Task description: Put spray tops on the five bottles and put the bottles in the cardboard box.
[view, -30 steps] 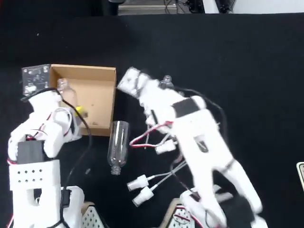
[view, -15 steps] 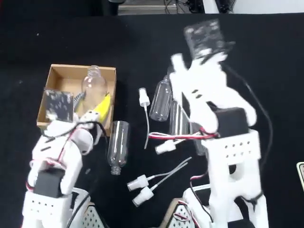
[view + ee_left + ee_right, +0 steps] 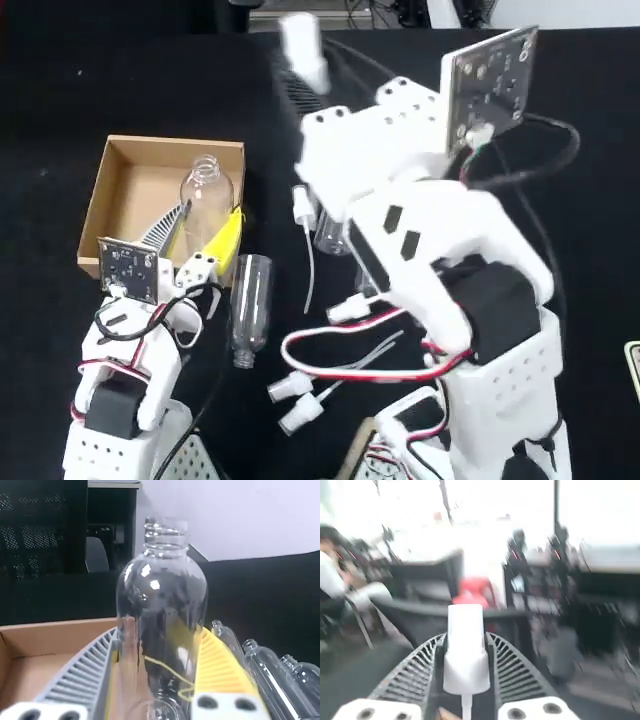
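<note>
While the bottle (image 3: 162, 615) stands gripped, right fingers (image 3: 415, 675) pinch a spray top (image 3: 466, 655).

A white spray top (image 3: 465, 656) is clamped upright between the ribbed fingers (image 3: 415, 672) of the right gripper (image 3: 466, 665), its tube pointing toward the wrist.

High view overlooks table (image 3: 560, 120); close left wrist view shares the cardboard box (image 3: 130, 195).

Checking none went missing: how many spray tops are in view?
5 spray tops: one held in the right gripper; one right of the box; one beside the right arm; two together left of its base. That arm may hide more.
</note>
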Controlling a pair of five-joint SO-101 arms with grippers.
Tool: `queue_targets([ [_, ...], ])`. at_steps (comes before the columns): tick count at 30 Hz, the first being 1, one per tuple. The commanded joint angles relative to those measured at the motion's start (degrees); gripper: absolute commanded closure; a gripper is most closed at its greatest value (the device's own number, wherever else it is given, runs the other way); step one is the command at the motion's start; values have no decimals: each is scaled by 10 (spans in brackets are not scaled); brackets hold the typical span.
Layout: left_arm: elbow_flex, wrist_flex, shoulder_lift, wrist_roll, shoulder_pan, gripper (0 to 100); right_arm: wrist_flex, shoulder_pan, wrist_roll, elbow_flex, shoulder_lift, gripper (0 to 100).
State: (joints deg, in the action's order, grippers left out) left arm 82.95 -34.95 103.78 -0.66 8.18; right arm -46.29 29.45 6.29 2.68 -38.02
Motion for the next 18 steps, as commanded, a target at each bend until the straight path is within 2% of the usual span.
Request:
queue_targets([
  [1, 5, 15, 6, -6, 6, 967, 122, 36, 4, -6, 2, 987],
  [5, 46, 80, 6, -4, 2, 969, 226, 48, 2, -42, 35, 987],
  [13, 134, 256, 6, -2, 6, 970, 287, 58, -1, -46, 107, 987],
  [18, 138, 283, 6, -2, 6, 970, 326, 60, -1, -45, 152, 987],
])
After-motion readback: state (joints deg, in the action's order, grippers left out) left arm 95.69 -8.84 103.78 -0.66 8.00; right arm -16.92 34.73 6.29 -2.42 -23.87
